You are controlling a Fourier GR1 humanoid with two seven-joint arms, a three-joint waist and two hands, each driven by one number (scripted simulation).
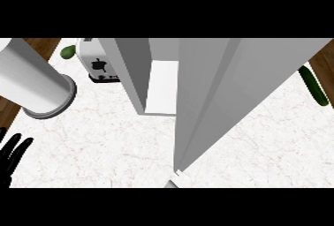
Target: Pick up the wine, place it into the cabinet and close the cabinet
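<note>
A white cabinet (pixel 134 66) stands at the middle of the marble counter. Its door (pixel 222 97) is swung open toward me, the door's edge running down to the lower middle of the view. The opening (pixel 163 86) shows only a pale inner floor. No wine bottle shows anywhere; the door hides much of the inside. My left hand (pixel 12 154) rests at the lower left edge with fingers up and straight, holding nothing. My right hand does not show; only a small grey piece (pixel 171 183) peeks out below the door's tip.
A large white cylinder on a grey base (pixel 36 81) stands upright at the upper left. A toaster (pixel 99 66) and a green fruit (pixel 67 52) sit behind it. A cucumber (pixel 313 86) lies at the right edge. Bare counter (pixel 111 145) spreads in front.
</note>
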